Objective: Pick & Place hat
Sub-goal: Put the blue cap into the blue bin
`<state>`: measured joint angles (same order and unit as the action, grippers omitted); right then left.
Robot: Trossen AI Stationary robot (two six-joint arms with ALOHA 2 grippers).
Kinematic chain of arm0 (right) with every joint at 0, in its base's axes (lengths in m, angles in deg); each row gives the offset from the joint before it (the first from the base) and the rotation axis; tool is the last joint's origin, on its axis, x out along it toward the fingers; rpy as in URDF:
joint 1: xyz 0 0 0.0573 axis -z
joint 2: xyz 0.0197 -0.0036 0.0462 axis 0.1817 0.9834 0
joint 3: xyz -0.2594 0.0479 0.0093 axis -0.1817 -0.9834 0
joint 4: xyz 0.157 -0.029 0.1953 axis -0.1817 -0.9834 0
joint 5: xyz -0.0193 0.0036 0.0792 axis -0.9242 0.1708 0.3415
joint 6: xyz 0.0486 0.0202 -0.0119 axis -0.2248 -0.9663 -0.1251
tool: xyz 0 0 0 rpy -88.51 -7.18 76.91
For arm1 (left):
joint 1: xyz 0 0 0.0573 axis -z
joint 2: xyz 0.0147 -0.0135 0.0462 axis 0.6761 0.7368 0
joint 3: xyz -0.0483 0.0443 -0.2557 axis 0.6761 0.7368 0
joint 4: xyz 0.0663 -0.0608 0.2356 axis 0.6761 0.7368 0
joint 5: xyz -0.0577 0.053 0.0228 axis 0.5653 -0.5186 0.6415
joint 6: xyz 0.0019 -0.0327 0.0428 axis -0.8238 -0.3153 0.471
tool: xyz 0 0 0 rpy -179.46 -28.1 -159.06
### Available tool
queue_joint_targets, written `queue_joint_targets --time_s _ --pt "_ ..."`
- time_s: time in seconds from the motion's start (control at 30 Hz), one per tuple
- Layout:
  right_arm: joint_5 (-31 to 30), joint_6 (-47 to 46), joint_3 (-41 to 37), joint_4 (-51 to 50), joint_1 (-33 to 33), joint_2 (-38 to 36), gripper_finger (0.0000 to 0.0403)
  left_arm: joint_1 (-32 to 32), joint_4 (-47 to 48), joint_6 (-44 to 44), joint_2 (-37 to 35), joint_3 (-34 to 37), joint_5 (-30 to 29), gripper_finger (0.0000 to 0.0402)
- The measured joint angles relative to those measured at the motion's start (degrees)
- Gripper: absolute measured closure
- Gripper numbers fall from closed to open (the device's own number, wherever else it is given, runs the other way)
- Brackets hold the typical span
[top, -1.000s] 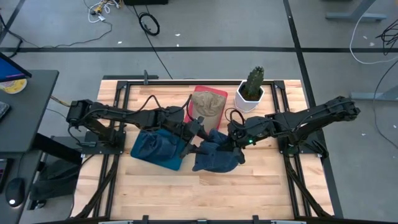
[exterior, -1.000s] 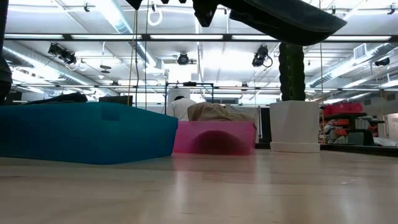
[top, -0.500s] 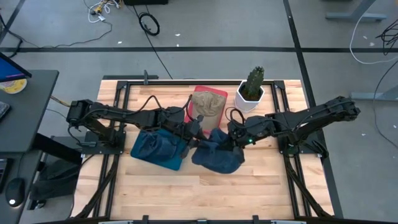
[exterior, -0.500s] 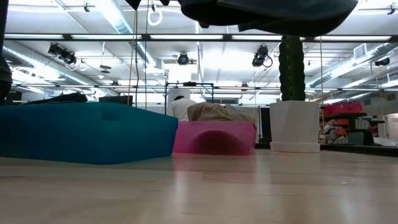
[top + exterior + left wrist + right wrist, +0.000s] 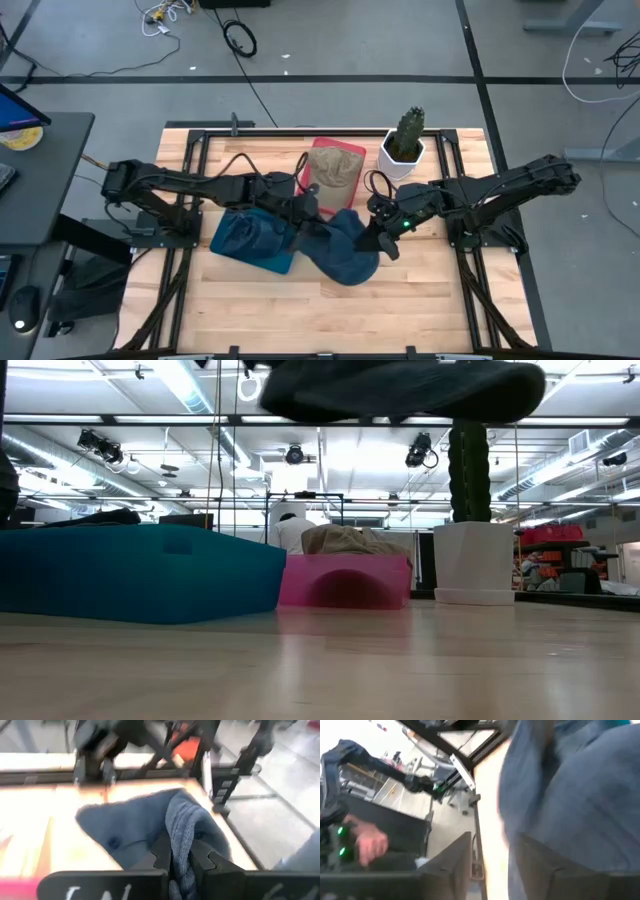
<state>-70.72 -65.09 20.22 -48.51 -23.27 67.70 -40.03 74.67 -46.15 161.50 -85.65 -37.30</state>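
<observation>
A dark blue hat (image 5: 345, 255) hangs clear of the wooden table between my two grippers; it fills the top of the low view (image 5: 400, 385). My left gripper (image 5: 308, 222) is shut on the hat's left side, and its wrist view shows the hat (image 5: 125, 827). My right gripper (image 5: 383, 238) stands open at the hat's right edge; its wrist view (image 5: 492, 855) shows the blue cloth (image 5: 570, 785) beside one finger. A second blue hat lies on a teal box (image 5: 245, 245). My left gripper pinches a bunched fold of the hat's cloth (image 5: 181, 832) between its two fingers, several layers thick. The fingers come from the table's left, about level. The hat hangs slack beyond them, clear of the table. My right gripper: I cannot tell whether it touches the hat.
A pink box (image 5: 345, 148) carrying a tan hat (image 5: 335, 172) stands at the far middle, and a cactus in a white pot (image 5: 403, 145) to its right. In the low view the teal box (image 5: 140, 575), pink box (image 5: 345, 580) and pot (image 5: 470, 565) stand in a row. Bare wood lies at the near edge.
The blue hat has shifted toward the table's left and near edge, staying clear of the table, and has changed from a flat wide shape to a rounder, spread-out one. My right gripper has turned and shifted slightly toward the near edge.
</observation>
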Motion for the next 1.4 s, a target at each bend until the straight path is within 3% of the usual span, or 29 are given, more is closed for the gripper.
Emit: queue_joint_targets --time_s 0.17,0.33,0.73,1.0,1.17,1.4 --pt "2.26 -1.17 0.0 -1.8 -0.07 -0.81 0.0202 -0.04 8.53 -0.19 -3.76 0.0 -5.24 0.0377" --pt "2.62 -1.34 0.0 -5.24 -0.07 -1.28 0.0181 0.91 21.35 -2.3 -8.89 0.0 -11.34 0.0377" --pt "2.41 -0.89 0.0 -7.47 -0.04 -1.32 0.0189 10.66 44.28 -13.72 -19.38 -0.02 -24.81 0.0377" --pt "2.31 -0.52 0.0 -7.58 -0.04 -1.3 0.0193 14.22 56.96 -19.66 -21.17 0.0 -32.41 0.0377" --pt "0.8 -0.28 0.0 -7.8 -0.03 -1.26 0.0193 15.3 56.3 -19.69 -21.08 2.24 -32.39 0.0377" --pt "0.77 -0.3 0.0 -7.8 -0.02 -1.26 0.0193 17.0 46.55 -19.64 -21.06 5.53 -32.04 0.0377"
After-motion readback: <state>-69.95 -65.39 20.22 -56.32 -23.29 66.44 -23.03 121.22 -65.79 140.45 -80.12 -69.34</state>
